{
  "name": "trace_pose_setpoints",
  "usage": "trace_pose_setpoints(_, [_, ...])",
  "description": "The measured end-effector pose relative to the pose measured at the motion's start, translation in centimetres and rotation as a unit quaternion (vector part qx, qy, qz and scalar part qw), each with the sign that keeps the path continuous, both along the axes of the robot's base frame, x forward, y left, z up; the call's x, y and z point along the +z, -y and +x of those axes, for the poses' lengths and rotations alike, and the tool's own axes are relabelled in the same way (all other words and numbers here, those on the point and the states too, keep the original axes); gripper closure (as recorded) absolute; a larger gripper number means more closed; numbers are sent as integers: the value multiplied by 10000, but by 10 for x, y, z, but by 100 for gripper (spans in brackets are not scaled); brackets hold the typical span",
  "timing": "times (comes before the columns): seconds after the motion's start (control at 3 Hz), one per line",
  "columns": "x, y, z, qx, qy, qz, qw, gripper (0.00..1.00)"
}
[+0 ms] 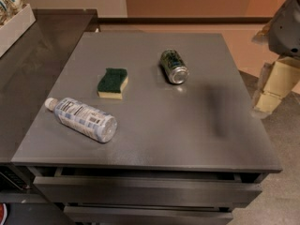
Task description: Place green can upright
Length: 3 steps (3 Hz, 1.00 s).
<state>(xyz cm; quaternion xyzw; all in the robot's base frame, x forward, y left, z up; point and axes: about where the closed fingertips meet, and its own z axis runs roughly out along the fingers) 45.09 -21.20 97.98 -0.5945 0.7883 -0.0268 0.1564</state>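
The green can [174, 66] lies on its side on the grey table top [154, 125], right of centre toward the back, with its shiny silver end facing the front right. My gripper [269, 93], with beige pads under a grey wrist, hangs beyond the table's right edge. It is well apart from the can and holds nothing. Its shadow falls on the table's right side.
A green-and-yellow sponge [112, 82] lies left of the can. A clear plastic bottle [82, 119] with a white label lies on its side at the front left. A dark counter [33, 64] adjoins on the left, with a white tray [14, 25] on it. Drawers [145, 191] are below the front edge.
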Motion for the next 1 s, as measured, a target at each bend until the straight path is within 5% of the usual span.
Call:
trace_pose_setpoints(0.67, [-5, -23, 55, -832, -223, 25, 9963, 0])
trace_pose_setpoints(1.0, [-8, -43, 83, -1416, -117, -29, 9898, 0])
